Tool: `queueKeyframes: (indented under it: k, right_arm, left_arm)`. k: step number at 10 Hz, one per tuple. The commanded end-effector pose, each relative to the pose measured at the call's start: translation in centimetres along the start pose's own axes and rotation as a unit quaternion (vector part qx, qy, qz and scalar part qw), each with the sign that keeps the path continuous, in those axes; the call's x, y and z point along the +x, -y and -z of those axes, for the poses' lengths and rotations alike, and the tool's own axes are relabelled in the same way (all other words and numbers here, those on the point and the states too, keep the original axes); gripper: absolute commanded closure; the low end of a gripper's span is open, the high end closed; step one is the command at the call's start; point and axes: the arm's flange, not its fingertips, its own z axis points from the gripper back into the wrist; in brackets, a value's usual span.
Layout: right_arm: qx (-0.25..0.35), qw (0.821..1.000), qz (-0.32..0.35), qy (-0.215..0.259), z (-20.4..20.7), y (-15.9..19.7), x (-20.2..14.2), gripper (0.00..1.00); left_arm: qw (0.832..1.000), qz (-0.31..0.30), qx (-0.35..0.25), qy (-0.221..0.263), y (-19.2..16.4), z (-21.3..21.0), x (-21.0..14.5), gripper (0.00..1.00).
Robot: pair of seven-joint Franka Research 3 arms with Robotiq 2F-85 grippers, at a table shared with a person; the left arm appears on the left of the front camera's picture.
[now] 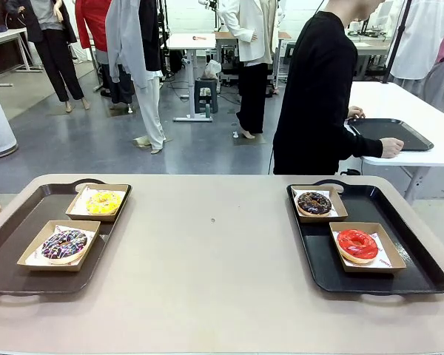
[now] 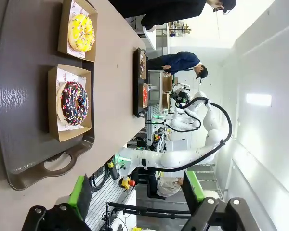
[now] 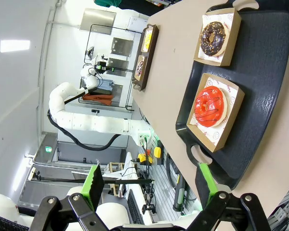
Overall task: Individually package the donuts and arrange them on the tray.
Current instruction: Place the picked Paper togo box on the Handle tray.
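Each donut lies in its own open cardboard box. On the brown left tray (image 1: 15,259) sit the yellow donut (image 1: 103,201) and the dark donut (image 1: 64,244) with many-coloured sprinkles. On the black right tray (image 1: 399,259) sit the chocolate donut (image 1: 314,203) and the red donut (image 1: 357,245). My left gripper (image 2: 137,192) hangs open off the table's near edge, apart from the sprinkled donut (image 2: 73,102) and the yellow donut (image 2: 81,32). My right gripper (image 3: 151,185) is also open and holds nothing, well short of the red donut (image 3: 209,106) and the chocolate donut (image 3: 214,37).
A person in black (image 1: 318,96) stands beyond the far edge, turned to a white side table with another black tray (image 1: 388,133) under their hands. The beige tabletop (image 1: 207,251) stretches bare between the two trays.
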Motion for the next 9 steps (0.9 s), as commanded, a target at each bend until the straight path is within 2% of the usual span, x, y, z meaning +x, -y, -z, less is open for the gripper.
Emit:
queueKeyframes:
  k: [1,9]
  right_arm:
    - [-0.003,1.0,0.006,0.0,0.01,-0.12,0.1,0.0]
    - [-0.003,1.0,0.006,0.0,0.01,-0.12,0.1,0.0]
  left_arm:
    - [1.0,0.0,-0.005,-0.001,0.13,-0.15,-0.2,0.0]
    - [1.0,0.0,-0.005,-0.001,0.13,-0.15,-0.2,0.0]
